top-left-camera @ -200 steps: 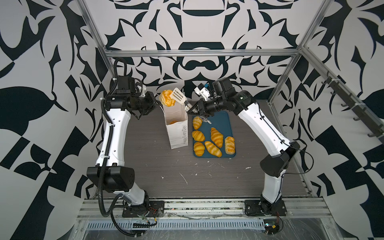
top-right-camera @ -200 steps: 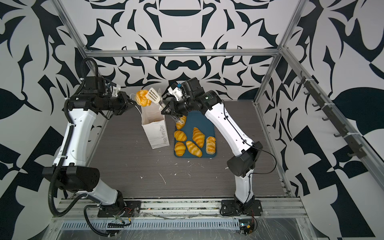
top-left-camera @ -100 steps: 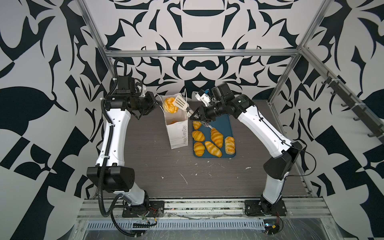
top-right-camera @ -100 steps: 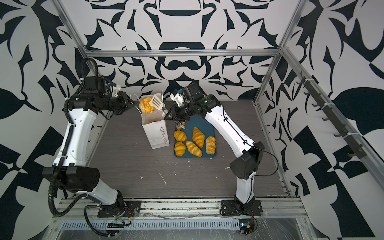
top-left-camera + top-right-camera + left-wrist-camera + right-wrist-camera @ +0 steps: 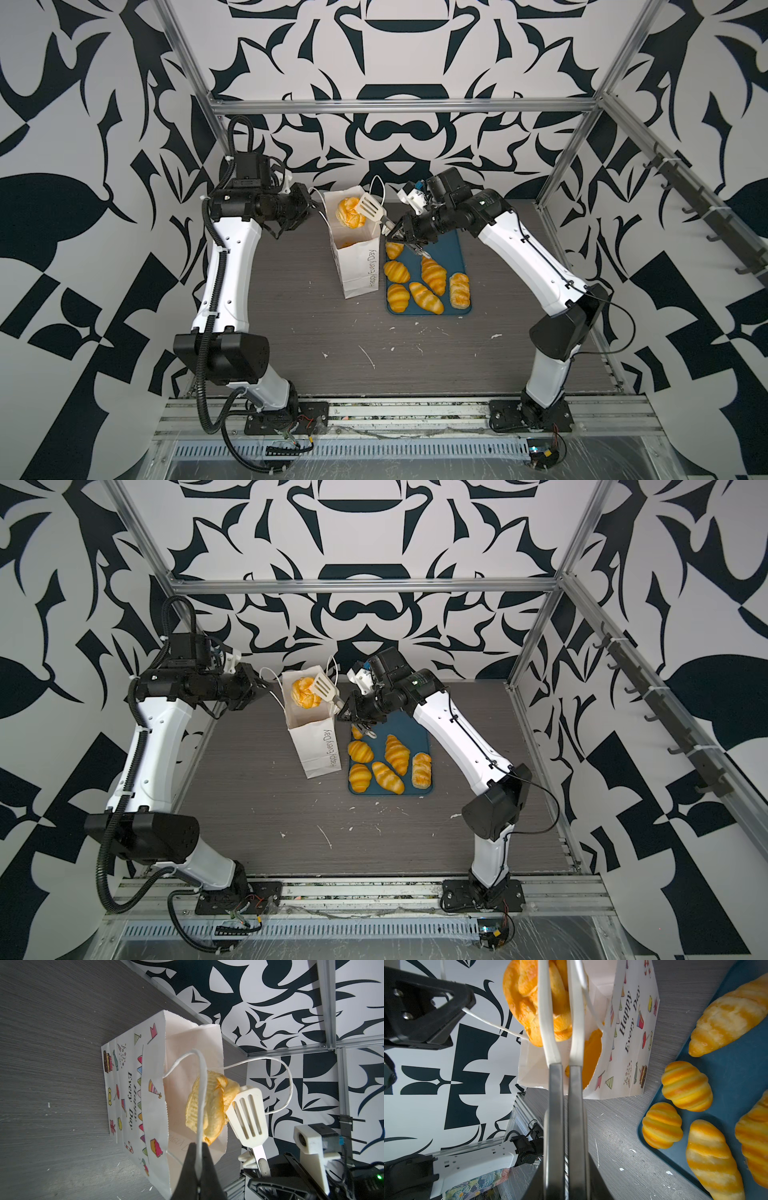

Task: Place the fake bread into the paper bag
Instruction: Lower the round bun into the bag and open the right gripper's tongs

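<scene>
Left wrist view shows the left claw [image 5: 198, 1169] pinched shut on the cord handle [image 5: 200, 1088], holding the paper bag [image 5: 153, 1105] open. The right claw [image 5: 401, 235] squeezes the tongs [image 5: 249, 1113], which clamp a round bun [image 5: 207, 1109]. A second ago the bun hung above the bag; now it has come down to the bag's mouth. Letting go looks like the next step. Another piece [image 5: 591, 1055] already lies inside the bag. Six pastries [image 5: 433, 270] wait on the tray [image 5: 451, 249] beside the bag.
</scene>
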### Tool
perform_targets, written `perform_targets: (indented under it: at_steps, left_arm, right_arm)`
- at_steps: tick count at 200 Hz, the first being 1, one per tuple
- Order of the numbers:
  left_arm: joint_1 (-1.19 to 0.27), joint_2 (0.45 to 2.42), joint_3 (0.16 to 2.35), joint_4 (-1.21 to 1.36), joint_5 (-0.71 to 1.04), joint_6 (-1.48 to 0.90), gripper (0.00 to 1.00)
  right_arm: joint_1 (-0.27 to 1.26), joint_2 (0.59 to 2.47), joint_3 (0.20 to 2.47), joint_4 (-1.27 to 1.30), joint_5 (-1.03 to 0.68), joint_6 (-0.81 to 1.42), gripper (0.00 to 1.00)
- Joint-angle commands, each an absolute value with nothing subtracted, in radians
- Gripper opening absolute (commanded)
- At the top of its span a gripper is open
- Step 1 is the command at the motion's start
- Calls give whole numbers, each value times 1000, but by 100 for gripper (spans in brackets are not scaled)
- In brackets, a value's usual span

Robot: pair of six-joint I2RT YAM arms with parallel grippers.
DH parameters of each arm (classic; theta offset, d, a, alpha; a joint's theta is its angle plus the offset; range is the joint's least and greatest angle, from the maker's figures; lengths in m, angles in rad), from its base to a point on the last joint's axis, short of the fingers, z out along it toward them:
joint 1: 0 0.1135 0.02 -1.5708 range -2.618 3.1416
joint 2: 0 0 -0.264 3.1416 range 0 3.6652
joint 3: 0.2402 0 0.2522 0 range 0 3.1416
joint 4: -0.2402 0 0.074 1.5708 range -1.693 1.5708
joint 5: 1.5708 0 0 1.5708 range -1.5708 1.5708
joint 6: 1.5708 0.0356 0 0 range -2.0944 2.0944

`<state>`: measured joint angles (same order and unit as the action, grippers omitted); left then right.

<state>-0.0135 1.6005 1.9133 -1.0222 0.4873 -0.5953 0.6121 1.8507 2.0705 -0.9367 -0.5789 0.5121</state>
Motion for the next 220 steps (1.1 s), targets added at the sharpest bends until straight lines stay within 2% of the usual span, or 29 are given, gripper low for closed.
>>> perform_targets:
  at_steps: [1, 156, 220]
  left_arm:
    - [-15, 1594, 1927, -1037, 489, -594, 0]
    - [-15, 1607, 1932, -1034, 494, -591, 0]
    - [-15, 1617, 1948, -1032, 495, -592, 0]
  right_arm:
    - [611, 1820, 2092, -901, -583, 486, 27]
    - [609, 1872, 2207, -926, -601, 472, 38]
    - [608, 1902, 2291, -963, -599, 453, 37]
